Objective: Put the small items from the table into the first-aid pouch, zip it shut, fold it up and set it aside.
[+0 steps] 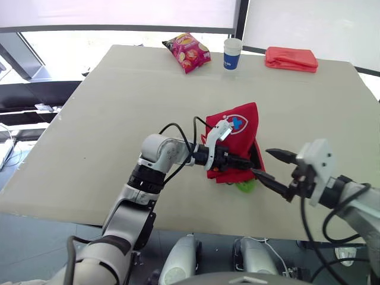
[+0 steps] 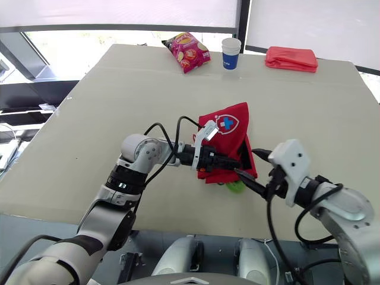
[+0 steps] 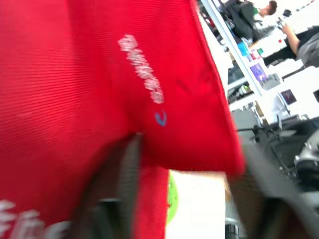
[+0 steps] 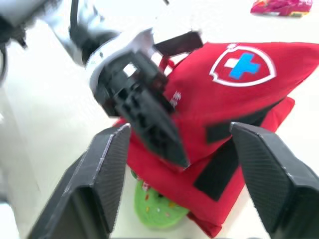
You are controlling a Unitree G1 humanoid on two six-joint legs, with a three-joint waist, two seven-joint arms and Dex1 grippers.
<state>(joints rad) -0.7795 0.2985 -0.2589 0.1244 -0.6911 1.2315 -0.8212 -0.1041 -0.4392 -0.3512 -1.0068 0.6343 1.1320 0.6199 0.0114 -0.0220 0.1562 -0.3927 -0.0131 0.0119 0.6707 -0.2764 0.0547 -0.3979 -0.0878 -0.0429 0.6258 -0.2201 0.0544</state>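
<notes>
Nearest, the right gripper (image 1: 261, 161) hangs with its jaws spread wide, just off the pouch's right edge. A green item (image 1: 246, 186) lies on the table (image 1: 119, 107), half under the pouch's near edge. The red pouch (image 1: 240, 127) sits mid-table. The left gripper (image 1: 243, 162) reaches into its near side, released, with fabric between its fingers (image 3: 124, 169). At the far edge lie a chip bag (image 1: 187, 52), a cup (image 1: 232, 53) and a red bundle (image 1: 291, 58).
</notes>
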